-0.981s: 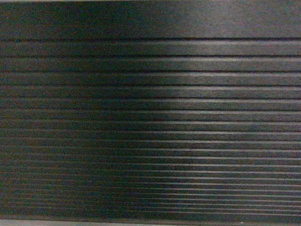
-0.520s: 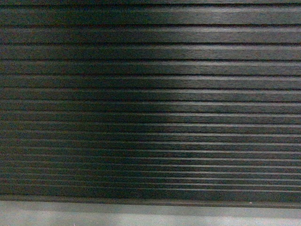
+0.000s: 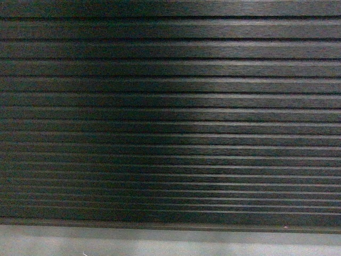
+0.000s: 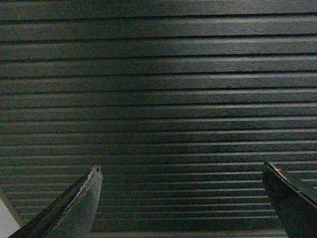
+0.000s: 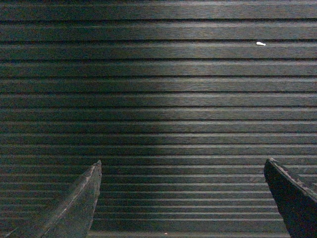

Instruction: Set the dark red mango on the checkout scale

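The checkout's [image 3: 170, 117] dark, horizontally ribbed front panel fills the head view. The same ribbed panel [image 4: 163, 99] fills the left wrist view, where my left gripper [image 4: 181, 171] stands open with nothing between its fingers. In the right wrist view the ribbed panel [image 5: 158, 99] is again close in front, and my right gripper [image 5: 182, 168] is open and empty. The dark red mango and the scale are out of view. Neither gripper shows in the head view.
A strip of grey floor [image 3: 170, 242] runs along the bottom of the head view below the panel's lower edge. A small white speck [image 5: 260, 43] sits on the panel at the upper right of the right wrist view.
The ribbed panel has shifted upward in the head view across the frames. A grey floor strip has come into sight at the bottom.
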Motion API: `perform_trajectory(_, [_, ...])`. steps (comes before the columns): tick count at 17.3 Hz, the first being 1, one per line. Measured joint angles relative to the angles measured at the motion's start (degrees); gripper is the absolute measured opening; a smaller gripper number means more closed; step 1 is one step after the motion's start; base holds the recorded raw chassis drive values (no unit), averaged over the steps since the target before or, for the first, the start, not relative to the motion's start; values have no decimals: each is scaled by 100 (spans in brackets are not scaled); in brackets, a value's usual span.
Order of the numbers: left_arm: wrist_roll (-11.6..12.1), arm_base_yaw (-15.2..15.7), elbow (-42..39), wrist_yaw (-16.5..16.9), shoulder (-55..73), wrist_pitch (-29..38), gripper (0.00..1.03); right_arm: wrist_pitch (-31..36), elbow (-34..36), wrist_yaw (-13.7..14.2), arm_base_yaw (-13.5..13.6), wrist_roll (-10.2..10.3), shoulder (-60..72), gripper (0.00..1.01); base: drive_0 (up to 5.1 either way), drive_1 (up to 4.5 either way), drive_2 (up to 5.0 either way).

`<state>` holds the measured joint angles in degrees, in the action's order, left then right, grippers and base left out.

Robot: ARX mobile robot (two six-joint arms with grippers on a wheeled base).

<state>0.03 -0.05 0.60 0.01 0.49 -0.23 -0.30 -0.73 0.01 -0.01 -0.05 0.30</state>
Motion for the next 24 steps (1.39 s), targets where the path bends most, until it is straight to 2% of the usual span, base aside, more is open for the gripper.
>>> perform_trajectory(24, [0,0,0,-2,0,0,98,2,0,0,0,0,0,98,0,0,0])
